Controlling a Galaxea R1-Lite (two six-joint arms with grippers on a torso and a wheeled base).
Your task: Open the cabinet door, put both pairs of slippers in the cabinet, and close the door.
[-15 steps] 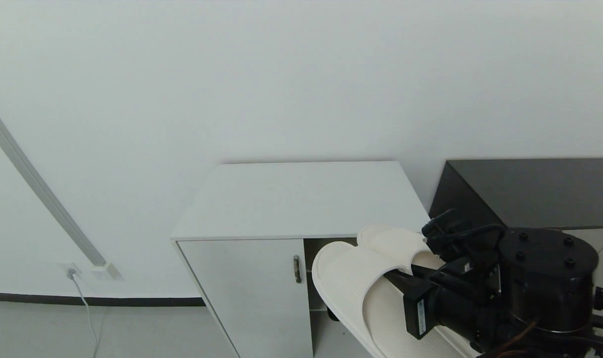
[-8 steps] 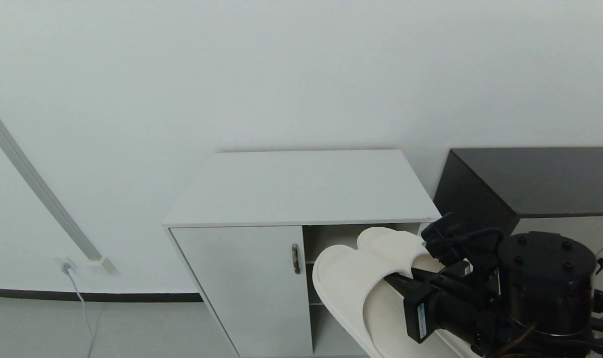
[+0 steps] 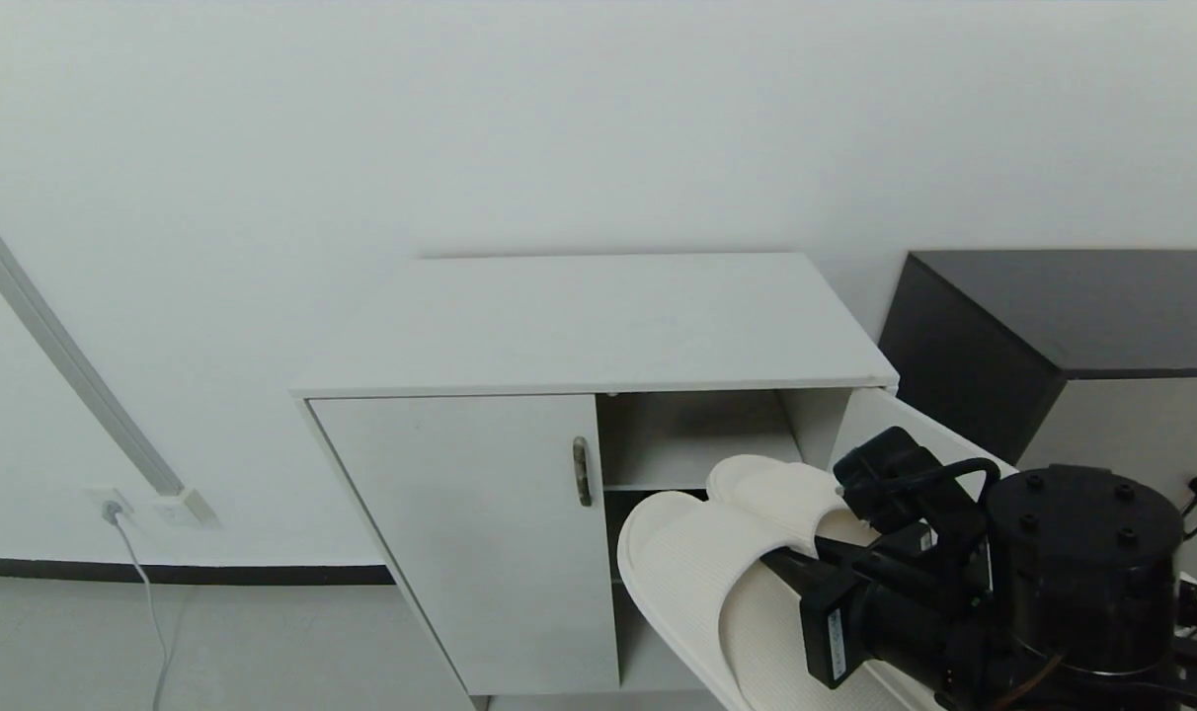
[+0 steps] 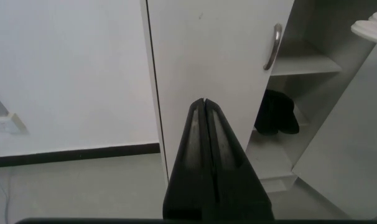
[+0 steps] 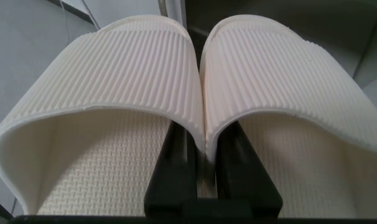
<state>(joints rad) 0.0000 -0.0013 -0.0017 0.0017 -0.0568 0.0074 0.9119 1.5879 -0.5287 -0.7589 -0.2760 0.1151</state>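
Right jaws are clamped on the inner edges of the pair of cream ribbed foam slippers (image 3: 702,573), before the open right bay of the white laminate cabinet (image 3: 598,326). Left jaws are closed, empty. Risk: toes catching the inner shelf (image 3: 658,482) could lever the pair loose.

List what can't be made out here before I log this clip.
- Head view: lower shelves of the cabinet, hidden behind the white slippers.
- Left wrist view: the dark thing on a lower shelf, too dim to identify.
- Right wrist view: fingertips of the right gripper, covered by the slipper uppers.
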